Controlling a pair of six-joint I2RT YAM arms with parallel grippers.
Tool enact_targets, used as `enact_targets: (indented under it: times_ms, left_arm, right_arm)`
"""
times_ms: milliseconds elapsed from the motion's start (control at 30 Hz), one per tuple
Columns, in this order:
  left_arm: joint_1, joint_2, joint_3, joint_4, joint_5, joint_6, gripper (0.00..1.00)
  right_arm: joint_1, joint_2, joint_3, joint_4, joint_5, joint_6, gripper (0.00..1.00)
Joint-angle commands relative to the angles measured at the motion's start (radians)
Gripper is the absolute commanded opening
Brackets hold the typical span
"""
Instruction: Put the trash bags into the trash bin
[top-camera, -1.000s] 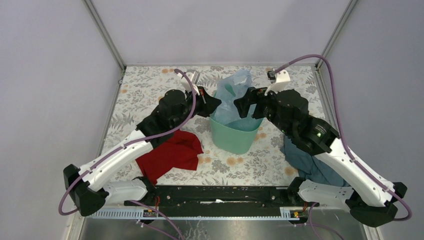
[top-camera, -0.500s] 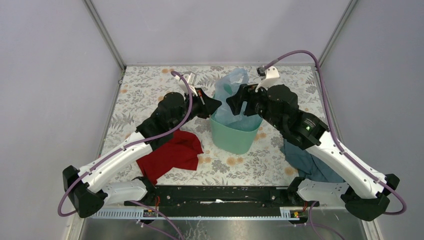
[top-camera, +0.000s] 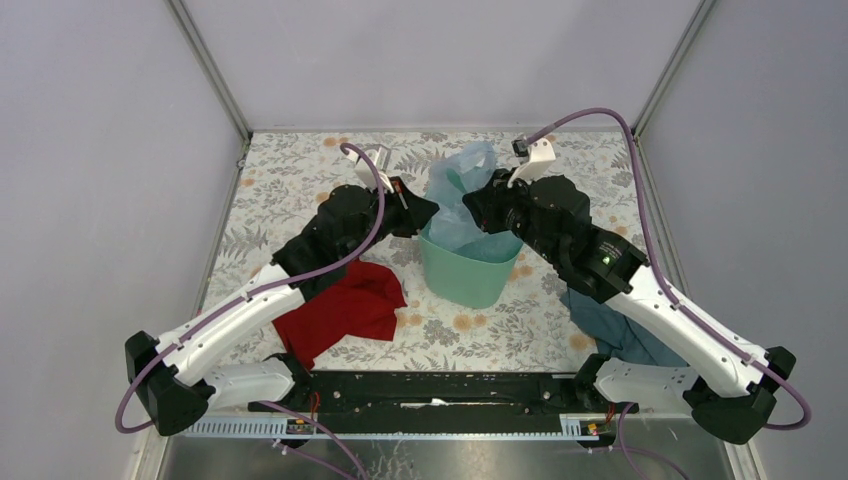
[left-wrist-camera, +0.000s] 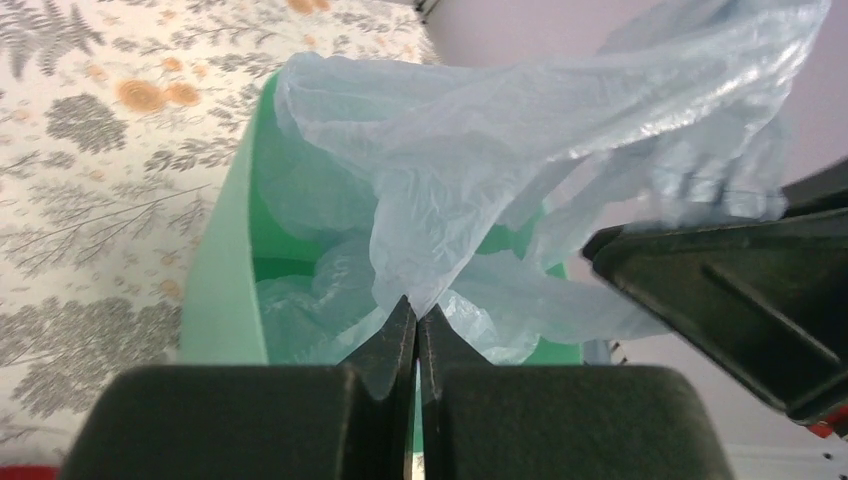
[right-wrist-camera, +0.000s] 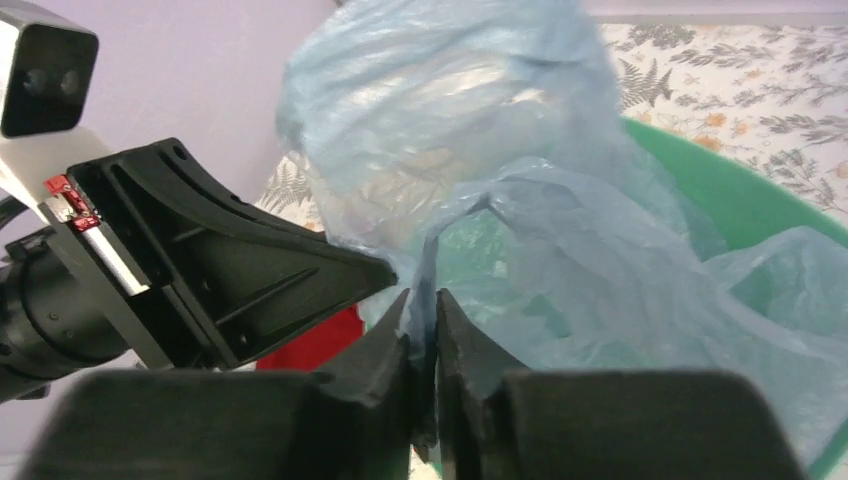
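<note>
A pale blue translucent trash bag stands half inside the mint-green trash bin at the table's middle, its top billowing above the rim. My left gripper is at the bin's left rim, shut on a fold of the bag pinched at its fingertips. From the right, my right gripper is shut on a strip of the bag, which runs down between its fingers. Crumpled film fills the bin's inside. The two grippers sit close together over the bin.
A red cloth lies left of the bin under my left arm. A blue-grey cloth lies at the right under my right arm. The floral tablecloth ends at metal frame posts and grey walls.
My right gripper moved left toward the bag's upper part and closed on it. The left arm barely moved, still pinching the bag.
</note>
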Motion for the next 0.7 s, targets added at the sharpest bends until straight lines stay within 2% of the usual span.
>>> enact_targets:
  times_ms: [0, 67, 133, 167, 267, 300, 333, 533, 667]
  left_arm:
    - [0.005, -0.032, 0.033, -0.076, -0.093, -0.003, 0.08]
    - [0.005, -0.047, 0.044, -0.131, -0.121, 0.038, 0.18]
    - [0.005, -0.06, 0.068, -0.189, -0.121, 0.082, 0.34]
    - [0.005, -0.063, 0.087, -0.212, -0.116, 0.106, 0.44]
    - [0.005, -0.052, 0.176, -0.275, -0.093, 0.171, 0.83]
    - [0.006, -0.041, 0.21, -0.287, -0.079, 0.195, 0.93]
    - [0.005, -0.028, 0.239, -0.296, -0.064, 0.219, 0.98]
    - [0.006, 0.131, 0.473, -0.399, -0.02, 0.404, 0.99]
    - [0.005, 0.245, 0.579, -0.457, 0.072, 0.519, 0.99]
  right_arm:
    - [-0.004, -0.038, -0.012, 0.04, 0.08, -0.145, 0.01]
    - [-0.005, -0.045, -0.017, 0.046, 0.029, -0.22, 0.0]
    - [-0.004, -0.032, 0.005, 0.018, -0.059, -0.282, 0.0]
    - [-0.005, -0.021, 0.023, -0.005, -0.106, -0.307, 0.0]
    - [-0.004, -0.006, 0.045, -0.046, -0.193, -0.353, 0.0]
    - [-0.004, -0.016, 0.037, -0.038, -0.193, -0.355, 0.0]
    - [-0.004, -0.028, 0.023, -0.023, -0.193, -0.357, 0.0]
    - [-0.004, -0.066, 0.003, 0.008, -0.226, -0.359, 0.0]
    - [-0.005, -0.074, 0.009, 0.002, -0.226, -0.355, 0.0]
